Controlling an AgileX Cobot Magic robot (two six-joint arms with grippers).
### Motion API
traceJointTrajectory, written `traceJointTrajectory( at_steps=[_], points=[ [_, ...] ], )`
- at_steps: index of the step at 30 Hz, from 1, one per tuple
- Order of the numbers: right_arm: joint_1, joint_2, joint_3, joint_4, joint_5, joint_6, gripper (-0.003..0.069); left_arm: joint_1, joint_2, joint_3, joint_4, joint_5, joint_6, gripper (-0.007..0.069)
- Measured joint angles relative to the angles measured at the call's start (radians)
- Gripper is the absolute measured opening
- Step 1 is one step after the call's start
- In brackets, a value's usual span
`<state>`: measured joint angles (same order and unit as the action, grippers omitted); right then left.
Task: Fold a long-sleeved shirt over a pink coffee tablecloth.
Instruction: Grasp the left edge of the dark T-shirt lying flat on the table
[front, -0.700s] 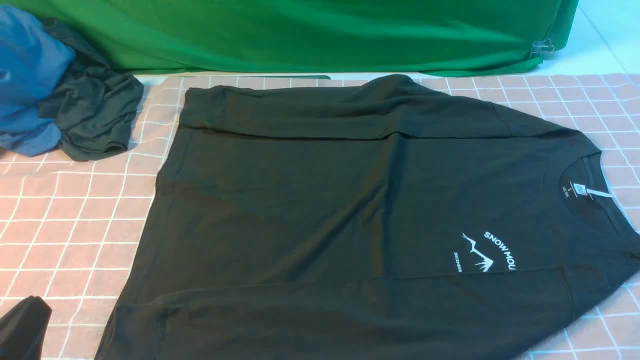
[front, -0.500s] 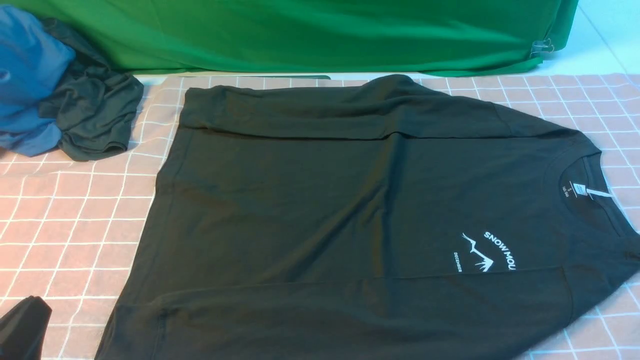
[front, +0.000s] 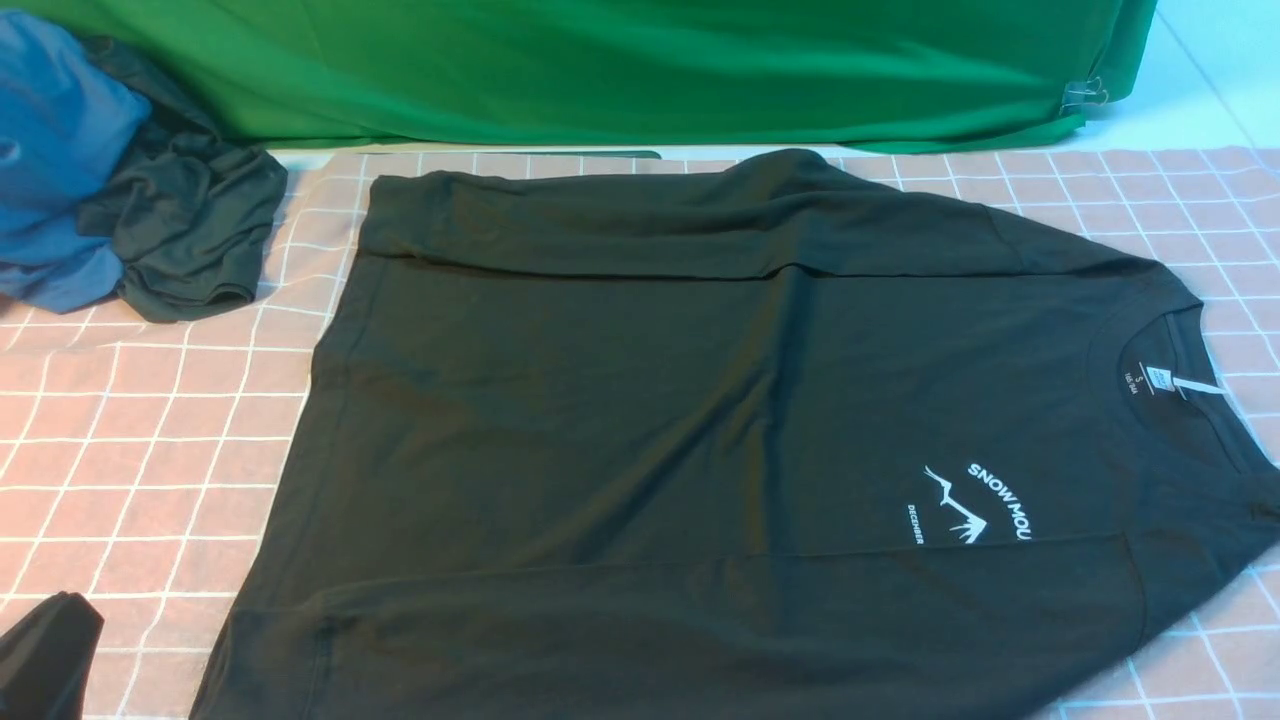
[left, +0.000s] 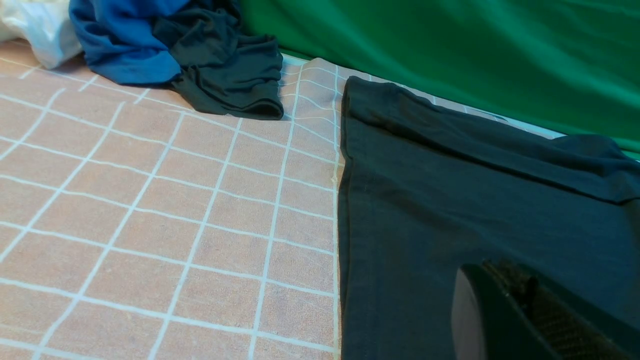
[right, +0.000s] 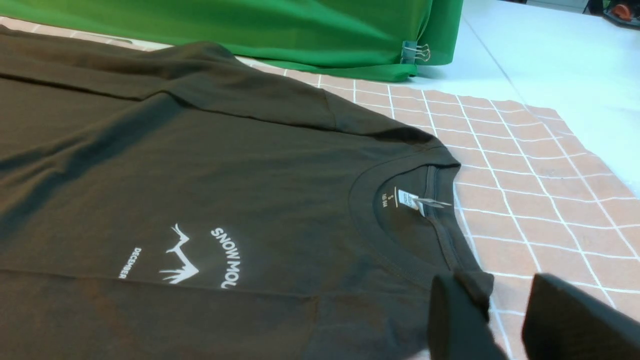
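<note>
From the earlier front pictures to now, almost nothing is different. The long-sleeved shirt (front: 640, 420) shows only a very slight difference in the shading of its wrinkles, near the far folded sleeve and the shoulder seam. This difference is too faint to say that the cloth really moved.

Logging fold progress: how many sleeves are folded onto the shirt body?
2. Far sleeve lies across the shirt at its far edge; near sleeve across its near edge. None hidden, apparently.
</note>
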<state>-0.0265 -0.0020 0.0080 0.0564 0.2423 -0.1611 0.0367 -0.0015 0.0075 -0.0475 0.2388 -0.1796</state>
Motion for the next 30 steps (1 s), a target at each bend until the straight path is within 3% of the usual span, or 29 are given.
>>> traceJointTrajectory(
  at_steps=[30],
  points=[
    [0.000, 0.000, 0.000, 0.004, -0.025, 0.008, 0.0247, 0.000, 0.000, 0.000, 0.033, -0.037, 0.000, 0.0015]
  ],
)
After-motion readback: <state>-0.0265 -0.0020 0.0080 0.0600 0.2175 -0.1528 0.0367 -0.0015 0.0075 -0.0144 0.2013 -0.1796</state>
